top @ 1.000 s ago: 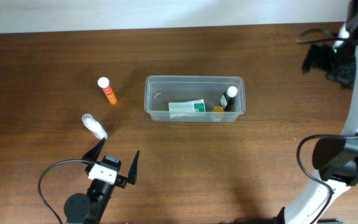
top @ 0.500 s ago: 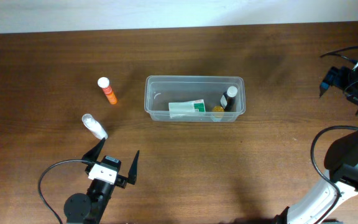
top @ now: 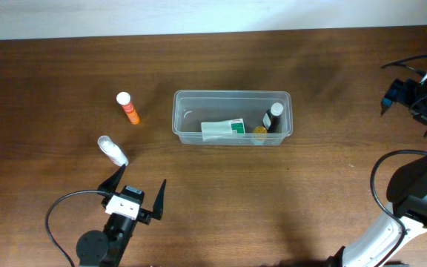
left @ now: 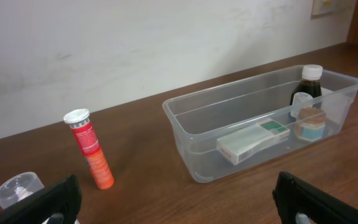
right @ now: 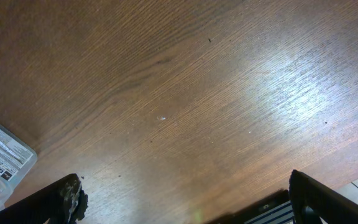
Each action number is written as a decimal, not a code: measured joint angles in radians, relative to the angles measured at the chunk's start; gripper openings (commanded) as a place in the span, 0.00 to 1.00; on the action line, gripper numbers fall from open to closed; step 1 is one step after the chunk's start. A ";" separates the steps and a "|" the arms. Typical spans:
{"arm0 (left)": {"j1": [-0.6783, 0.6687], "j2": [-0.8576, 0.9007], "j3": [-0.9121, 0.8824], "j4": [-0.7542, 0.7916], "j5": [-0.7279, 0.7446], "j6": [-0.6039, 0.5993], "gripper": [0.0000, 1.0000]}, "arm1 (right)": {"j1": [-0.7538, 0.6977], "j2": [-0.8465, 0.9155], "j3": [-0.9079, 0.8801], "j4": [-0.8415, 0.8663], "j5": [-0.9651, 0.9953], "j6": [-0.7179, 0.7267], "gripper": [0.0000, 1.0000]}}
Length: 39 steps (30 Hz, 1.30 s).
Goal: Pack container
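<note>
Outside container [top: 228, 93]: orange tube [top: 129, 108], clear btl [top: 113, 150].

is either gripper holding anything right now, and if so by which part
Nothing is held. The left gripper and the right gripper are both open, with nothing between their fingers.

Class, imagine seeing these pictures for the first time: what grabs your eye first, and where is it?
The clear container at centre, holding a white-and-green box and a dark bottle, draws the eye first. Left of it stand out an orange tube and a small clear bottle, with the open left pincer near them.
</note>
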<state>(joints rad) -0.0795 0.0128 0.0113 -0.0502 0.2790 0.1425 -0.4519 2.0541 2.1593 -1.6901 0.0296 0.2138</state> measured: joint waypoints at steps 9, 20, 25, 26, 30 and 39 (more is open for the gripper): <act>0.000 0.000 0.000 0.003 0.025 -0.049 0.99 | 0.000 0.000 0.000 0.000 0.000 0.000 0.98; 0.000 0.061 0.214 -0.211 -0.011 -0.149 1.00 | 0.000 0.000 0.000 0.000 0.000 0.000 0.98; 0.000 0.268 0.589 -0.537 -0.181 -0.163 0.99 | 0.000 0.000 -0.002 0.000 -0.001 0.000 0.98; 0.000 0.328 0.674 -0.594 -0.202 -0.163 0.99 | 0.000 0.000 -0.002 0.001 0.000 -0.001 0.98; 0.000 0.521 0.921 -0.720 -0.208 -0.163 0.99 | 0.000 0.000 -0.003 0.002 0.000 0.000 0.98; 0.011 0.771 1.117 -0.996 -0.354 -0.372 0.99 | 0.000 0.000 -0.003 0.002 0.000 0.000 0.98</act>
<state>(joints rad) -0.0681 0.7841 1.1282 -1.0466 -0.0746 -0.2295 -0.4519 2.0541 2.1563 -1.6878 0.0292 0.2134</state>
